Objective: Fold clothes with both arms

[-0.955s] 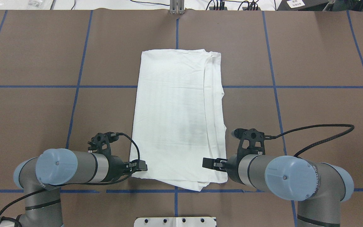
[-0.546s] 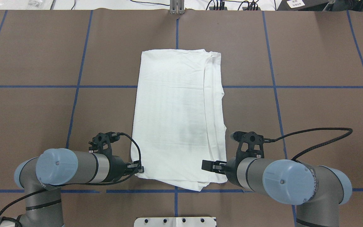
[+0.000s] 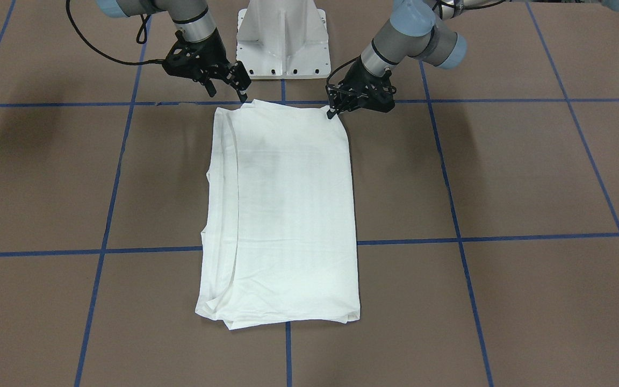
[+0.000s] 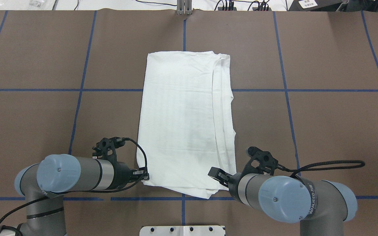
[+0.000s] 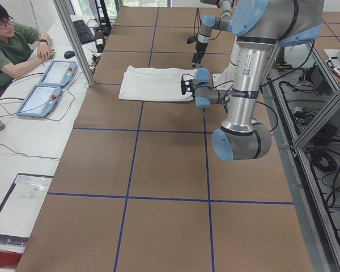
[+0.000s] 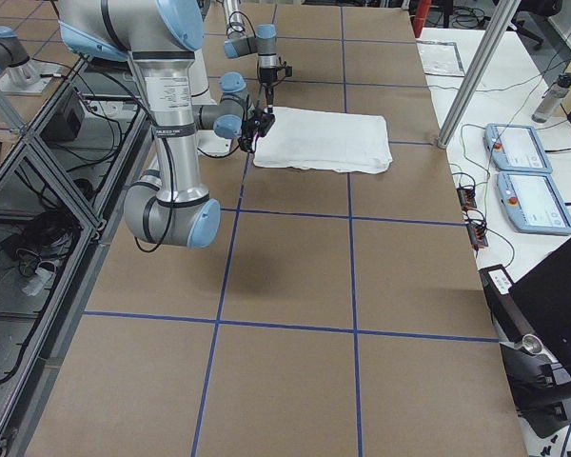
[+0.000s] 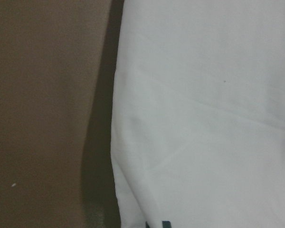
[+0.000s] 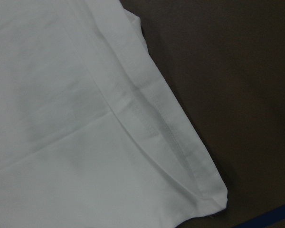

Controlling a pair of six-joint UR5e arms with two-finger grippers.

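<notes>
My left gripper (image 4: 144, 177) is low down at the near left corner of the shirt (image 4: 182, 114). Its tips are right at the edge of the cloth. They are closed, and most likely have hold of the cloth. My left wrist camera sees only the white edge of the shirt and the brown table (image 4: 323, 114) beside it. The shirt lies flat in the middle of the table, folded into a long shape that points away from me. It crosses a blue line (image 4: 28, 89) that runs from side to side. Its near end sits just by another blue line close to me. Faint grey marks show through the cloth near that end. Along the right side of the shirt I can see the edges of the folded layers. My right gripper (image 4: 216, 173) is over the near right corner of the shirt. It is wide open, and does not hold the cloth. My right wrist camera sees the stitched hem at that corner and the table next to it.
</notes>
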